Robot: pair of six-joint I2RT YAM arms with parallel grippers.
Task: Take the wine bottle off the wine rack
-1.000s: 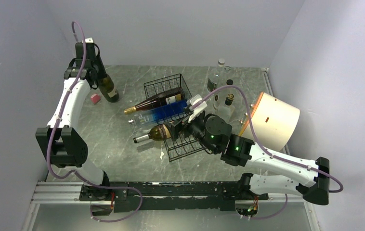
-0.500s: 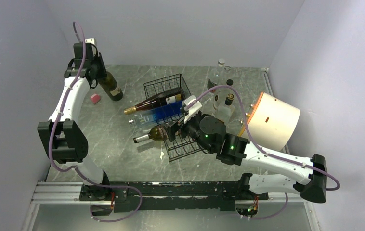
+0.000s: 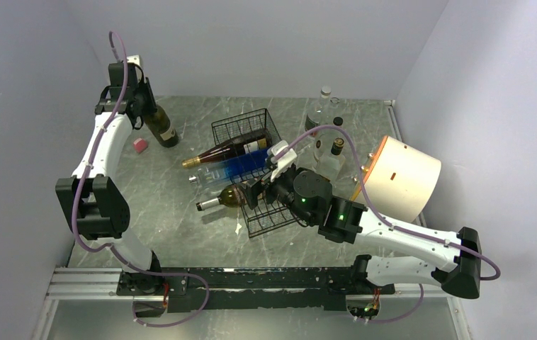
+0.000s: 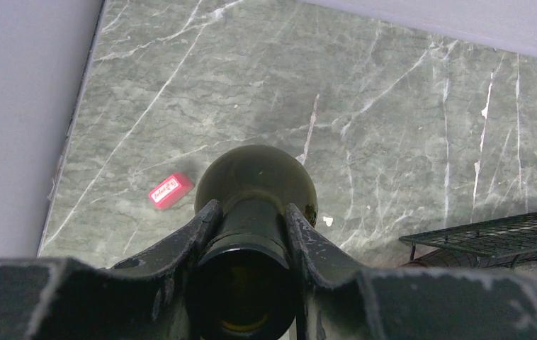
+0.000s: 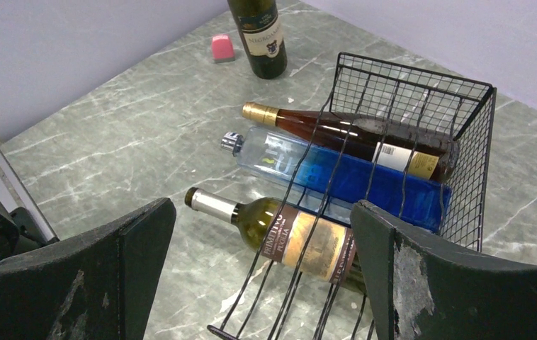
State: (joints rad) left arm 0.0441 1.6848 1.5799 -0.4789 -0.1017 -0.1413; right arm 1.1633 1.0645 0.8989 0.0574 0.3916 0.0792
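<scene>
Since a second ago, my right arm has slid slightly left over the wine rack [image 3: 241, 122]. Three bottles lie in it, necks pointing left. The nearest, a pale green wine bottle [image 5: 301, 241] with a brown label, sits below my right fingers [image 5: 134, 241], which are spread wide and touch nothing. Next, I judge, they must drop and close on it. My left fingers [image 4: 181, 248] are clamped on the neck of a dark bottle [image 4: 255, 177] at the desk's [image 3: 181, 219] far left.

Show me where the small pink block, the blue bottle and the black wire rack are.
small pink block [image 4: 170, 190], left wrist view, middle of its top face.
blue bottle [image 5: 266, 157], right wrist view, pale shoulder outside the rack.
black wire rack [image 5: 421, 73], right wrist view, far top rim.
</scene>
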